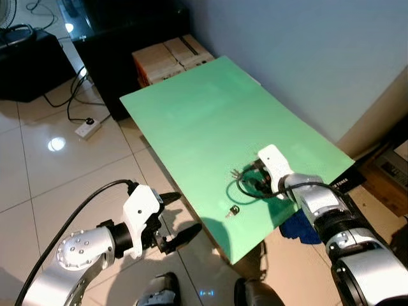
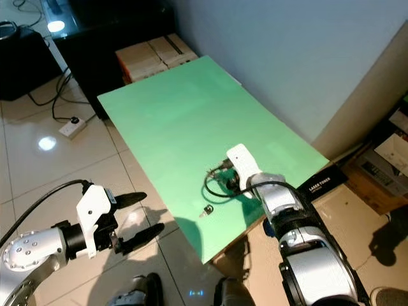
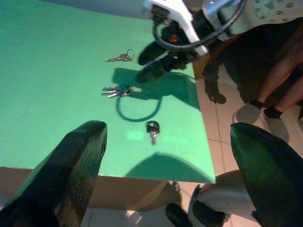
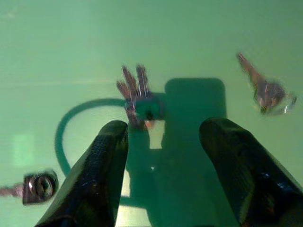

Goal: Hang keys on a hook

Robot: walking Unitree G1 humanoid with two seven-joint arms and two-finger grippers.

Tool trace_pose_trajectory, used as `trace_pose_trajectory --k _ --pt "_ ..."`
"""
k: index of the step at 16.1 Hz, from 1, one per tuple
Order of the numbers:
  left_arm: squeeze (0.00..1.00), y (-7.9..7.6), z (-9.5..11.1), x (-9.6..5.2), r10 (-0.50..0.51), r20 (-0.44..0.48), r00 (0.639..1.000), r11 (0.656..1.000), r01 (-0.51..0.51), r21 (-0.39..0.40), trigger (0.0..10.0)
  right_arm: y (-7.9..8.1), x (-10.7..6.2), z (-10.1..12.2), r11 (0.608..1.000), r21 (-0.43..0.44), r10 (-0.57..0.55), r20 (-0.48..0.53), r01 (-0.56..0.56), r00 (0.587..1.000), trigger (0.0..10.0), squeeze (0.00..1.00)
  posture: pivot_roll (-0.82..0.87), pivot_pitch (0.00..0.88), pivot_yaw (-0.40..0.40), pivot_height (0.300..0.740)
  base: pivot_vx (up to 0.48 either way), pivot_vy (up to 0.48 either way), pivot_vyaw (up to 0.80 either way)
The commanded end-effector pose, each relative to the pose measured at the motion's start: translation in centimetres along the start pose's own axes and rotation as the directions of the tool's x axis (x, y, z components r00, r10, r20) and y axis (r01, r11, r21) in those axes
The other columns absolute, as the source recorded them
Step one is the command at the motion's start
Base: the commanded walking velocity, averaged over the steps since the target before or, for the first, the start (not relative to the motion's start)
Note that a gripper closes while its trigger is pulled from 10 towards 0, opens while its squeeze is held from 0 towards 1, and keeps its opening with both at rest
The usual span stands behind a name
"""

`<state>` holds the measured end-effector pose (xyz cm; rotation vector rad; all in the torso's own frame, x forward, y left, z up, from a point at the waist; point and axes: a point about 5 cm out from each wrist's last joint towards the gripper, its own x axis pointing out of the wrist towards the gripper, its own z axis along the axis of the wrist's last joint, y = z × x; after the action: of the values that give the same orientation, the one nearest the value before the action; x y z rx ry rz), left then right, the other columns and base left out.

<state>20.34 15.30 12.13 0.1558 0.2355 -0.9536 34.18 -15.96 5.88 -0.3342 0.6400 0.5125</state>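
Three sets of keys lie near the front of the green table [image 1: 191, 121]: a small bunch [image 4: 137, 92], a single silver key on a ring [image 4: 265, 88] and a black-headed key [image 1: 233, 210] closest to the edge. My right gripper [image 4: 163, 128] hovers low over the table, open, its fingers either side of the bunch's near end without touching it. My left gripper [image 1: 189, 211] is open and holds nothing; it hangs over the floor just off the table's front-left edge, pointing toward the black-headed key [image 3: 152, 128].
Cardboard boxes [image 1: 169, 57] and a black cabinet [image 1: 127, 38] stand past the table's far end. A power strip [image 1: 88, 129] with cables lies on the tiled floor at left. A person's legs [image 3: 279, 75] stand beside the table's right corner. A wall runs along the table's right side.
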Motion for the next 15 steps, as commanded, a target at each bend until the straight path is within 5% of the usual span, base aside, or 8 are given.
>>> trace_pose_trajectory --k 1,8,11,12,13,15 --pt "0.00 0.2 0.6 -0.5 0.035 0.005 0.999 0.998 -0.035 0.043 10.0 -0.4 -0.1 -0.6 0.999 0.036 -0.025 0.000 0.025 1.000 10.0 1.00 0.07 0.207 0.021 0.740 0.000 0.000 0.00" --pt "0.00 0.0 1.0 -1.3 0.059 0.043 0.997 0.998 -0.060 0.030 10.0 0.5 0.6 -0.2 0.998 -0.057 -0.025 0.051 0.027 0.998 10.0 1.00 0.10 0.166 0.076 0.740 0.000 0.000 0.00" --pt "0.00 0.1 1.5 -0.7 0.049 0.063 0.997 0.998 -0.052 0.047 10.0 0.6 0.8 0.2 0.977 -0.186 -0.090 0.084 0.105 0.992 10.0 1.00 0.11 0.154 0.104 0.740 0.000 0.000 0.00" --pt "0.00 0.1 1.6 -0.6 0.057 0.073 0.996 0.997 -0.060 0.042 10.0 0.2 0.7 0.4 0.970 -0.179 -0.151 0.100 0.167 0.983 10.0 0.39 0.12 0.153 0.118 0.740 0.000 0.000 0.00" --pt "0.00 0.0 1.6 -0.7 0.058 0.074 0.996 0.997 -0.061 0.040 10.0 0.1 0.8 0.4 0.967 -0.182 -0.163 0.104 0.180 0.981 10.0 0.00 0.12 0.152 0.120 0.740 0.000 0.000 0.00" --pt "0.00 0.1 1.5 -0.8 0.057 0.073 0.996 0.997 -0.060 0.040 10.0 0.3 0.9 0.5 0.961 -0.200 -0.171 0.113 0.191 0.979 10.0 0.00 0.12 0.147 0.123 0.740 0.000 0.000 0.00"
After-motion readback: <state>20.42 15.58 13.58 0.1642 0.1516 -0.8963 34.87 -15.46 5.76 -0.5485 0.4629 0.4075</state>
